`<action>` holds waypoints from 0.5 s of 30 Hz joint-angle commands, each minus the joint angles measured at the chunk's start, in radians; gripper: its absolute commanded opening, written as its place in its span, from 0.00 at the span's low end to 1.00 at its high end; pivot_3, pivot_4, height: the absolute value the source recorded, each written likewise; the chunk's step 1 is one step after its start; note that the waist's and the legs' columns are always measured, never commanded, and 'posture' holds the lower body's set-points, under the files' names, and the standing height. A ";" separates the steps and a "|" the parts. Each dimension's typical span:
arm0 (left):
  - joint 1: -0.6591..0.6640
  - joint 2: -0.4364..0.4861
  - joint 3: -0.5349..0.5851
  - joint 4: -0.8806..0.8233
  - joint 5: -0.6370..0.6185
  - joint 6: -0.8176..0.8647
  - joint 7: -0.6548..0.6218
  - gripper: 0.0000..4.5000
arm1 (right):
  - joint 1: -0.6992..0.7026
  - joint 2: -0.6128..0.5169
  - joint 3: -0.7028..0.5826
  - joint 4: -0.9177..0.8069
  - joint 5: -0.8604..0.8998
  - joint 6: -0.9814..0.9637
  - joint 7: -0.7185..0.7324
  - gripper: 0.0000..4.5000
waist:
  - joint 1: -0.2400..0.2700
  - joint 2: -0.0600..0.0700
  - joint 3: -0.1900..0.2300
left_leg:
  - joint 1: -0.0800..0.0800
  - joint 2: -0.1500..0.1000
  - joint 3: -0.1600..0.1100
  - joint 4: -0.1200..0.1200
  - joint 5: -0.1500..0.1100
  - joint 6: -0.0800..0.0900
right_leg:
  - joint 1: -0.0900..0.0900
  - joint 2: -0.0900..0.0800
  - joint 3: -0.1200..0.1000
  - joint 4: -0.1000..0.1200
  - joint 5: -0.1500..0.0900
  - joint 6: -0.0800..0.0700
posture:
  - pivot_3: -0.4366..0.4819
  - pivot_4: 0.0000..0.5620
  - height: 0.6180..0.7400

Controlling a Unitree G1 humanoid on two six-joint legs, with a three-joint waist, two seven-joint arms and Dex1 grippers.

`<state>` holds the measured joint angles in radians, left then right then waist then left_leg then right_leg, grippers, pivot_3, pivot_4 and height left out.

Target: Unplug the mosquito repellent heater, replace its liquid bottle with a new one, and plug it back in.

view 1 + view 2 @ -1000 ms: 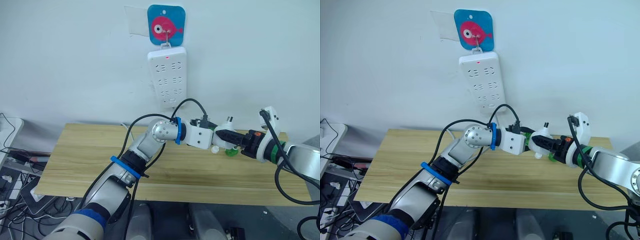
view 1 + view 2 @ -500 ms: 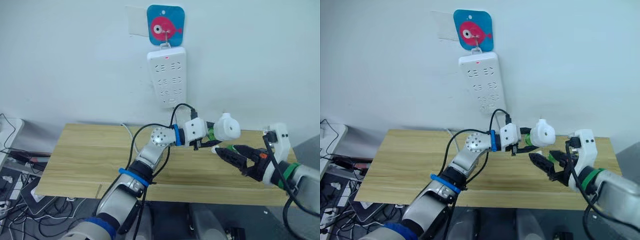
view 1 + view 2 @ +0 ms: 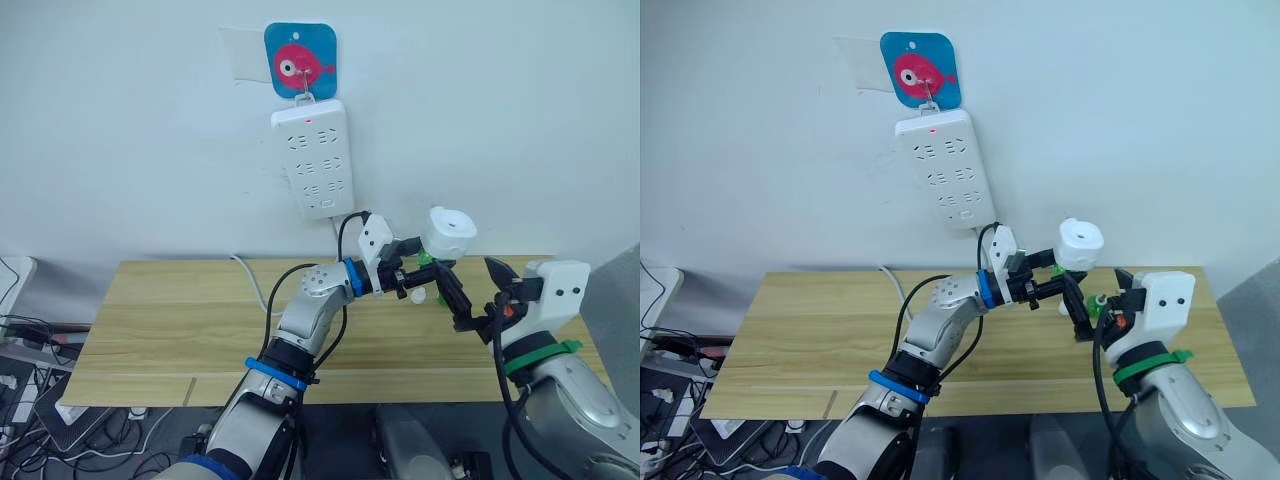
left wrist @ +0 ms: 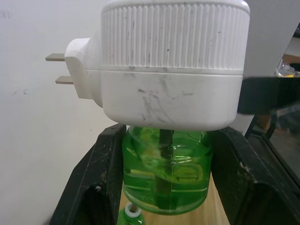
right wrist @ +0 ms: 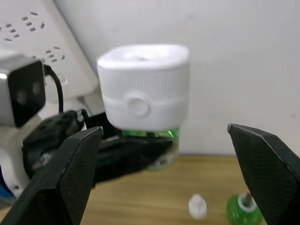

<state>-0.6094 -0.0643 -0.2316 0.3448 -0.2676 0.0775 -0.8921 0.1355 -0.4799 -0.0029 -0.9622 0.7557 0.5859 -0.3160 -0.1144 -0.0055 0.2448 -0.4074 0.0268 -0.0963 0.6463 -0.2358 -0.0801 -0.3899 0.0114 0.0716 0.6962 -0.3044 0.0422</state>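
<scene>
My left gripper (image 3: 425, 272) has lifted the mosquito repellent heater (image 3: 449, 232) higher — clamped on its liquid bottle (image 4: 165, 171) — my right gripper (image 5: 173, 176) spread wide, now closer.

White heater (image 4: 173, 70) upright in air, green bottle (image 4: 166, 171) attached beneath, 2 prongs exposed.

Both arms raised in front of the chest, grippers facing each other.
The left gripper (image 3: 428, 272) is clamped, forearm reaching rightward; the right gripper (image 3: 478, 292) stands spread wide, just beside it.
</scene>
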 commanded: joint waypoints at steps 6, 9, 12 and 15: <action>0.008 -0.006 -0.014 -0.053 0.006 -0.025 0.004 0.50 | -0.106 0.093 0.056 0.039 -0.136 0.002 0.050 1.00 | 0.000 0.000 -0.001 | 0.000 0.000 0.000 0.000 -0.001 0.001 | 0.000 0.000 0.000 0.000 0.001 -0.001 | 0.26 0.33 1.00; 0.005 -0.008 -0.018 -0.052 0.011 -0.029 0.009 0.50 | -0.148 0.118 0.050 0.071 -0.152 0.016 0.065 1.00 | 0.000 0.000 -0.001 | 0.000 0.000 0.000 0.000 -0.001 0.001 | 0.000 0.000 0.000 0.000 0.001 -0.002 | 0.27 0.33 1.00; 0.001 -0.009 -0.020 -0.048 0.014 -0.032 0.007 0.50 | -0.174 0.142 0.042 0.097 -0.153 0.033 0.082 1.00 | -0.001 0.000 -0.001 | 0.000 0.000 0.000 0.000 -0.001 0.001 | 0.000 0.000 0.000 0.000 0.001 -0.002 | 0.27 0.33 1.00; 0.001 -0.009 -0.022 -0.050 0.015 -0.032 0.008 0.50 | -0.190 0.161 0.036 0.105 -0.162 0.043 0.092 1.00 | 0.000 0.000 -0.001 | 0.000 0.000 0.000 0.000 -0.001 0.001 | 0.000 0.000 0.000 0.000 0.001 -0.002 | 0.27 0.34 1.00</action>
<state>-0.5957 -0.0628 -0.2474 0.3405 -0.2495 0.0640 -0.8836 -0.0406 -0.3271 0.0514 -0.8288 0.6028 0.6344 -0.2361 -0.1148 -0.0055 0.2441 -0.4075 0.0267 -0.0965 0.6461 -0.2366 -0.0786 -0.3899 0.0112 0.0714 0.6965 -0.3032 0.0401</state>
